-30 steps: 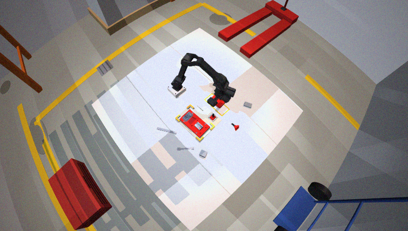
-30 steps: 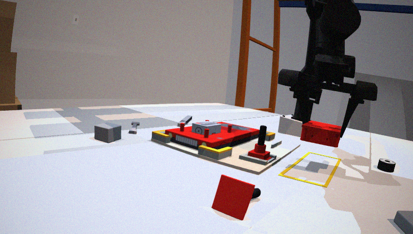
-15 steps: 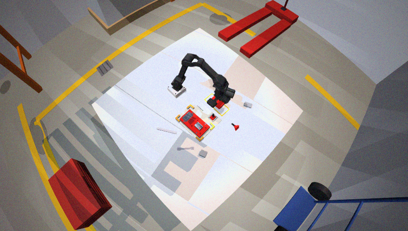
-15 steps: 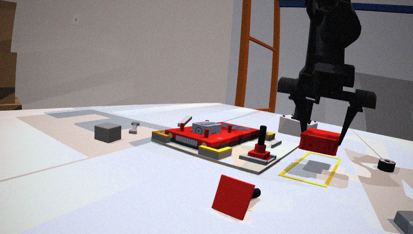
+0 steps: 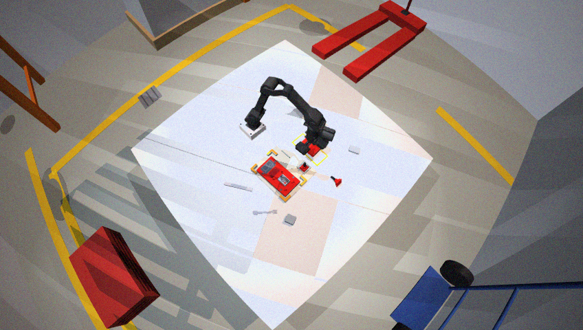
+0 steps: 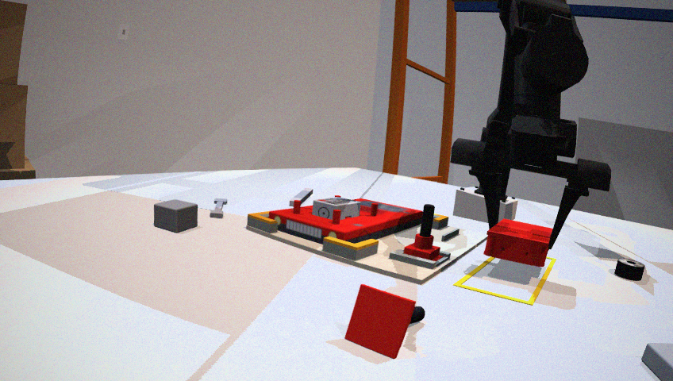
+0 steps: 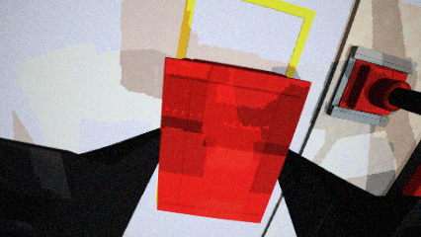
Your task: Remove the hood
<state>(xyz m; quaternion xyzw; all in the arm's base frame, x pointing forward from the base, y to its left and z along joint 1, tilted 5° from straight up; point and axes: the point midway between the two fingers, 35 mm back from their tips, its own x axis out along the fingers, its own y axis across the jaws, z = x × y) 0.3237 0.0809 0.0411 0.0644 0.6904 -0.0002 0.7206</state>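
Observation:
My gripper is shut on the red hood. It holds the hood just above the table, over the yellow marked rectangle. In the exterior view a shadow lies under the hood inside the rectangle. The red toy car sits on its board to the left, with the engine block showing.
A red base with a black post stands on the board beside the rectangle. A tilted red square plate lies in front. A black ring, grey blocks and a small wrench lie around.

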